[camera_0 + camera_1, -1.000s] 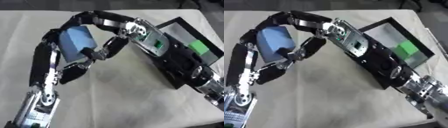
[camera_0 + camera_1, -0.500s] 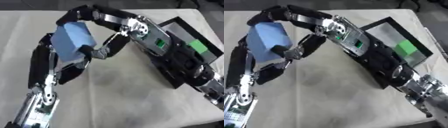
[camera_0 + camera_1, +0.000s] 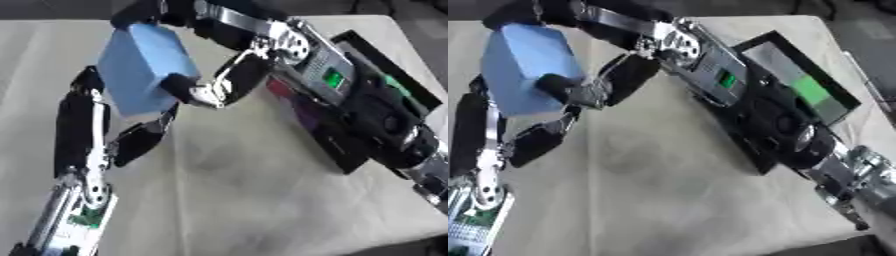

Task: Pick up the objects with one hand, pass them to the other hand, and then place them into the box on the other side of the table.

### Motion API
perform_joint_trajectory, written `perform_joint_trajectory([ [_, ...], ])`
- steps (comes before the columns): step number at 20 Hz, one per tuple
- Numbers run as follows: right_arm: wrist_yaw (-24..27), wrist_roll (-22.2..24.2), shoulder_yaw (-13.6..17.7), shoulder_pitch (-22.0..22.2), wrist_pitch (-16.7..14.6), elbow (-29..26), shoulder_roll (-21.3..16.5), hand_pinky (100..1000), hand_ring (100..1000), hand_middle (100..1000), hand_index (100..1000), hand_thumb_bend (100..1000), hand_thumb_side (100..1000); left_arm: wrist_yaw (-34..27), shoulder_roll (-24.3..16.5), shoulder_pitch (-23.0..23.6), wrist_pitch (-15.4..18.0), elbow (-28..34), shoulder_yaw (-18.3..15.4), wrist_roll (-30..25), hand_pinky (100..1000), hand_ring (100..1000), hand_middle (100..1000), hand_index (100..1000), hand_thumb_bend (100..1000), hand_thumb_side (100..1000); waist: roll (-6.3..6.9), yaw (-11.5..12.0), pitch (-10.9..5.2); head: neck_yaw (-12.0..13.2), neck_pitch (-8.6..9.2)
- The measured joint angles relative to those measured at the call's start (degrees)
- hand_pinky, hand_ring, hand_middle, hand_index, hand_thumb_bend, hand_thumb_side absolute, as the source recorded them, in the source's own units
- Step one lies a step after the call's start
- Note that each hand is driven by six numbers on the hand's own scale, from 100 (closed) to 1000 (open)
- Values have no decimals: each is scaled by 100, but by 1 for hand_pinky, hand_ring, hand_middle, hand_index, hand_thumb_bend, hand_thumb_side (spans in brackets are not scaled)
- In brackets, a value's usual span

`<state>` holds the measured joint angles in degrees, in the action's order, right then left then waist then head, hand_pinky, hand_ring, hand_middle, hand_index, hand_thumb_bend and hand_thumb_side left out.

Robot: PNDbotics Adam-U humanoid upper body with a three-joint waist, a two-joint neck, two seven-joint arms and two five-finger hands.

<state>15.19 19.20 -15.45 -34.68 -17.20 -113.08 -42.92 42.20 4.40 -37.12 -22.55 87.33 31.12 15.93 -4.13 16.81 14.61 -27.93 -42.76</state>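
A light blue block (image 3: 140,70) is up in the air over the left half of the table. My right hand (image 3: 203,91) reaches across from the right and is curled round it, fingers over its top and thumb on its front face. My left hand (image 3: 138,141) sits just under and behind the block, its visible fingers fairly straight and not wrapped round it; part of that hand is hidden by the block. The black box (image 3: 776,40) lies on the right side of the table, under my right forearm, with a green object (image 3: 814,94) in it.
A beige cloth (image 3: 236,190) covers the table. My right forearm lies along the box and hides much of it. The table's right edge runs close behind the box.
The blue block has risen towards the camera in my right hand's hold. My left hand has stayed lower, and its fingers now show below the block's bottom edge.
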Motion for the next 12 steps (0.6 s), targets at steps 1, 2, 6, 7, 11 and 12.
perform_joint_trajectory([
  [1, 96, -34, 64, 67, 24, -21, -66, 937, 527, 599, 691, 100, 322, -13, -32, 28, -10, 2, -25, 15, 887, 776, 729, 846, 533, 430, 6, -28, -1, 0, -23],
  [2, 191, -57, 128, 159, 37, -34, -148, 945, 531, 607, 699, 100, 314, -35, -72, 57, -11, 4, -48, 23, 887, 774, 726, 845, 528, 427, 20, -53, -2, -1, -51],
  [6, 512, -61, 421, 697, 56, -44, -548, 949, 533, 611, 702, 100, 330, -128, -284, 133, 55, 50, -180, 29, 889, 774, 722, 837, 524, 422, 140, -148, -81, -4, -102],
  [7, 580, -89, 521, 851, 27, -46, -656, 949, 533, 611, 702, 100, 327, -140, -339, 146, 71, 71, -219, 37, 890, 775, 723, 832, 524, 427, 152, -159, -117, -6, -103],
  [11, 681, -247, 877, 1501, -115, -65, -1003, 965, 539, 622, 714, 100, 327, -191, -538, 224, 82, 167, -351, 50, 890, 776, 729, 827, 527, 423, 209, -196, -141, -51, -111],
  [12, 681, -290, 965, 1663, -120, -65, -1058, 965, 539, 622, 713, 100, 329, -199, -572, 246, 80, 213, -375, 51, 890, 776, 729, 830, 526, 423, 244, -202, -141, -77, -120],
])
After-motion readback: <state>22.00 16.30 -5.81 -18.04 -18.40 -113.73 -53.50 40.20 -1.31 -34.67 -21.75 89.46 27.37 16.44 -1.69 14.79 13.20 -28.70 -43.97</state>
